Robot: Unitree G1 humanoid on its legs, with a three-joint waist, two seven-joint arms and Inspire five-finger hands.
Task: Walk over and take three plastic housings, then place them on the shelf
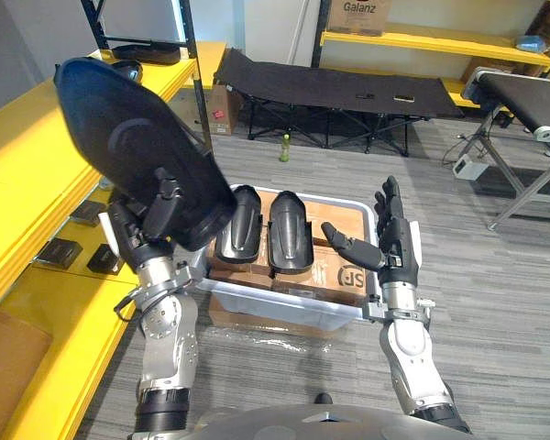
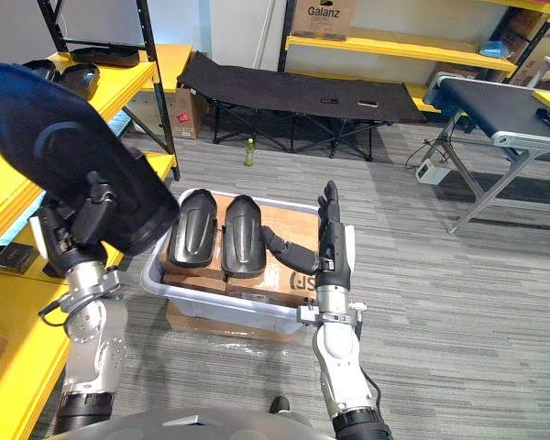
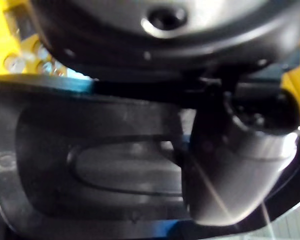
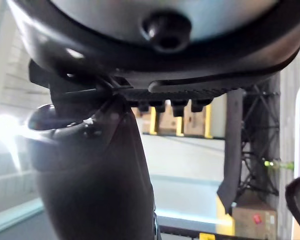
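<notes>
Right now the left hand (image 1: 148, 223) pinches the raised housing (image 1: 119, 128) by one end; it could twist loose. The right hand (image 1: 396, 246) is spread, empty.

One housing (image 1: 128, 137) raised, two housings (image 1: 238, 225) in one bin (image 1: 284, 307), one cot (image 1: 339, 87), one green bottle (image 1: 284, 147).

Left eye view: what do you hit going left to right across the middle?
shelf → held housing, gripped by the left hand → first binned housing → second binned housing → right hand, open → conveyor
</notes>
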